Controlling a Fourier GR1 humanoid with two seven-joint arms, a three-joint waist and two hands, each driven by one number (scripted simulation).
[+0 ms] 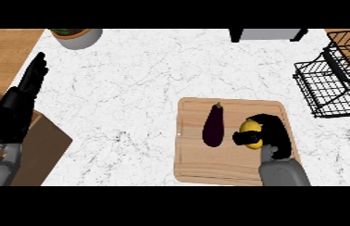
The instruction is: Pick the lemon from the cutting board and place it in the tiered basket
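A yellow lemon (249,127) lies on the wooden cutting board (198,167) at the board's right side. My right hand (275,132) is curled round the lemon, thumb on its left and fingers over its right, hiding much of it. The black wire tiered basket (325,88) stands at the right edge of the counter, beyond the board. My left hand (24,93) rests open at the far left edge, fingers pointing up.
A dark purple eggplant (215,125) lies on the board just left of the lemon. A grey pot with greenery (78,36) stands at the back left. A dark-legged appliance (268,34) sits at the back. Wooden surface (41,151) borders the left.
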